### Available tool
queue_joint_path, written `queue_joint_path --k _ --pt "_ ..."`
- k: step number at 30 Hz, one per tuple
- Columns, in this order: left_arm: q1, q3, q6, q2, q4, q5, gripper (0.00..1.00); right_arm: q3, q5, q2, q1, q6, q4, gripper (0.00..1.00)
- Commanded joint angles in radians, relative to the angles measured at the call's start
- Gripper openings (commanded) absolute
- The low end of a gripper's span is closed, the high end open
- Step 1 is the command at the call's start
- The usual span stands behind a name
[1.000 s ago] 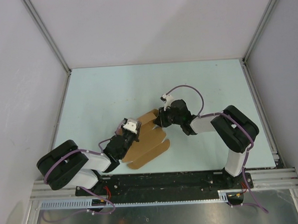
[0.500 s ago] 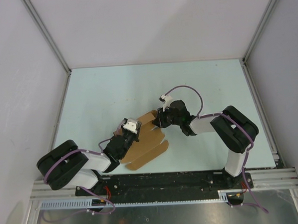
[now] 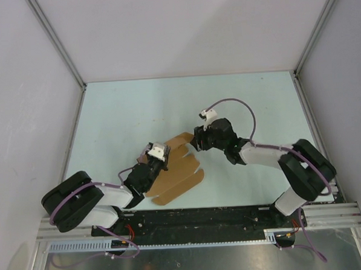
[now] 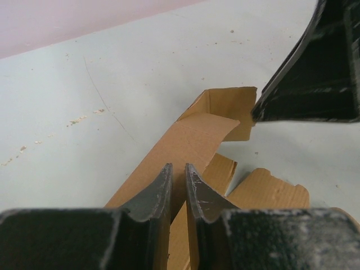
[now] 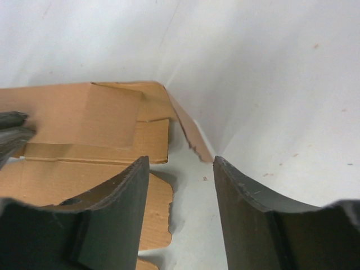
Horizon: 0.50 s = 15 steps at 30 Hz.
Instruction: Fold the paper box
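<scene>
1. While the left jaws sit nearly closed on a raised panel of the paper box, pinching the thin card between them, the right jaws stand well apart with nothing between them.
2. Most of the paper box lies as a flat die-cut sheet on the tabletop, between the two arms and towards the near edge. Its long axis runs on a diagonal, from near-left up to far-right.
3. From the left jaws, the raised panel runs along that diagonal straight towards the right jaws. It ends in an end flap turned up just beside them.
4. Seen from the right wrist, the end flap stands edge-on ahead of the open gap, not inside it. Its lower corner comes close to one finger's tip; whether they touch cannot be told.
5. Judgement: the right arm is the nearer one to this free end, while the left one anchors the panel's other end. The coming move therefore turns on the flap lying just forward of the right jaws, so they would need to advance along the diagonal to straddle or push it.
6. Judgement: approaching off that line risks buckling the thin card or twisting the panel out of the left pinch.
</scene>
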Motion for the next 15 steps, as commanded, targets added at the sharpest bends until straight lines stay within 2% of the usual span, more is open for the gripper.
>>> queue_joint_path --k 1,5,10,15 --pt "-0.004 -0.001 0.021 -0.010 0.012 -0.010 0.19 0.001 0.134 -0.151 0.011 -0.091 -0.116 0.58" --pt "-0.004 0.002 0.021 -0.004 0.011 -0.005 0.19 0.001 0.144 -0.190 -0.003 -0.126 -0.150 0.67" --pt "-0.004 0.000 0.019 -0.011 0.005 -0.002 0.19 0.001 0.003 -0.184 -0.038 -0.169 -0.124 0.70" --pt "-0.004 0.002 0.018 -0.024 -0.003 -0.001 0.19 0.004 -0.043 -0.146 -0.043 -0.228 -0.080 0.71"
